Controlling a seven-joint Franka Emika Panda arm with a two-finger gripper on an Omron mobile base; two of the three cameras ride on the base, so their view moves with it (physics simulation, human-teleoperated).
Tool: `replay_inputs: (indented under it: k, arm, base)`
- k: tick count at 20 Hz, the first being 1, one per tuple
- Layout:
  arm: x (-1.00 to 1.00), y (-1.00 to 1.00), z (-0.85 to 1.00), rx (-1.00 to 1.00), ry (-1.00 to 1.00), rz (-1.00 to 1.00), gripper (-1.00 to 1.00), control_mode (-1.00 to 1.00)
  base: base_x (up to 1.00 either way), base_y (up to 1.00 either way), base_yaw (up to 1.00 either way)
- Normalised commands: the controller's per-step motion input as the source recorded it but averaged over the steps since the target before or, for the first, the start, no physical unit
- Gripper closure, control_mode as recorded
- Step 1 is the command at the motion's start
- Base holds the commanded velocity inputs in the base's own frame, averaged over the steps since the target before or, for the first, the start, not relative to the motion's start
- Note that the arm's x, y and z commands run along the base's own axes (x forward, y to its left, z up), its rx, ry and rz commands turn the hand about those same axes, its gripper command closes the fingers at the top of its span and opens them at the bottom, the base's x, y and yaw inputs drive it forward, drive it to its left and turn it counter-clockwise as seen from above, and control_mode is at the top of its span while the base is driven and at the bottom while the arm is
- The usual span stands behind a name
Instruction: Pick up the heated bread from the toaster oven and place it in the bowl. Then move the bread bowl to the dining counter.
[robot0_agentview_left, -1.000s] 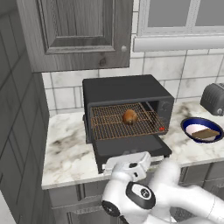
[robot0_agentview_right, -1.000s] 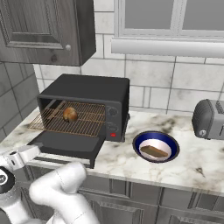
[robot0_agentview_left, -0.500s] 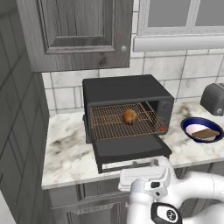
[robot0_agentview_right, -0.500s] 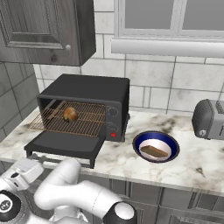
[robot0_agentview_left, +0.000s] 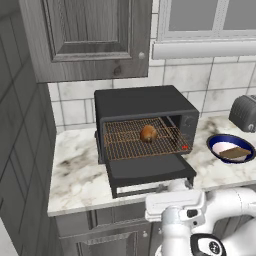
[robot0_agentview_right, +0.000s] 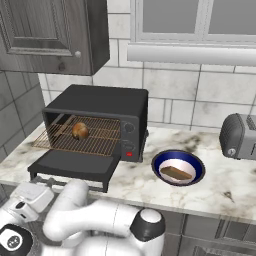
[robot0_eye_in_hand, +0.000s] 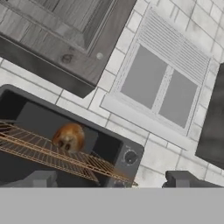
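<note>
The black toaster oven (robot0_agentview_left: 145, 107) (robot0_agentview_right: 100, 107) stands on the short marbled counter with its door (robot0_agentview_left: 147, 170) dropped open. On its copper rack (robot0_agentview_left: 140, 142) rests a round brown lump (robot0_agentview_left: 148, 133) (robot0_agentview_right: 79, 131) (robot0_eye_in_hand: 69, 137). A flat tan bread slice (robot0_agentview_left: 235, 152) (robot0_agentview_right: 175, 173) lies inside the blue-rimmed bowl (robot0_agentview_left: 220, 141) (robot0_agentview_right: 162, 162), right of the oven. My gripper (robot0_eye_in_hand: 111, 180) is open and holds nothing, fingertips (robot0_eye_in_hand: 41, 178) wide apart, looking at the rack from in front of the oven, above the open door. The white hand (robot0_agentview_left: 175, 202) (robot0_agentview_right: 31, 196) hangs just before the counter's front edge.
A dark-grey slot toaster (robot0_agentview_left: 244, 112) (robot0_agentview_right: 239, 136) stands at the far right by the tiled wall. A grey wall cabinet (robot0_agentview_left: 85, 37) (robot0_agentview_right: 47, 32) hangs above the oven. A window sill (robot0_agentview_right: 192, 52) runs above the bowl.
The hand has drawn back from the oven door's edge to before the counter front and shifted a little right in the left base view. Oven, lump, bowl and slice stay put.
</note>
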Motion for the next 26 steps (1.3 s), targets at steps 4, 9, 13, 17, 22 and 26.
replay_inputs:
  k: [4,9,13,17,22,26]
  arm:
    - [0.00,0.00,0.46,0.00,0.06,-0.01,-1.00,-1.00]
    - [0.18,0.00,0.52,0.01,0.33,-0.03,-1.00,-1.00]
    - [0.16,0.00,0.59,0.04,0.44,-0.05,-1.00,-1.00]
    - [0.15,0.00,0.65,0.01,0.50,-0.07,-1.00,-1.00]
    - [0.18,0.00,0.31,0.08,0.56,-0.05,-1.00,-1.00]
    - [0.04,0.00,-0.04,0.11,0.13,-0.01,-1.00,-1.00]
  base:
    - [0.00,0.00,0.00]
    - [0.00,0.00,0.00]
    - [0.00,0.00,0.00]
    - [0.00,0.00,0.00]
    - [0.00,0.00,0.00]
    - [0.00,0.00,0.00]
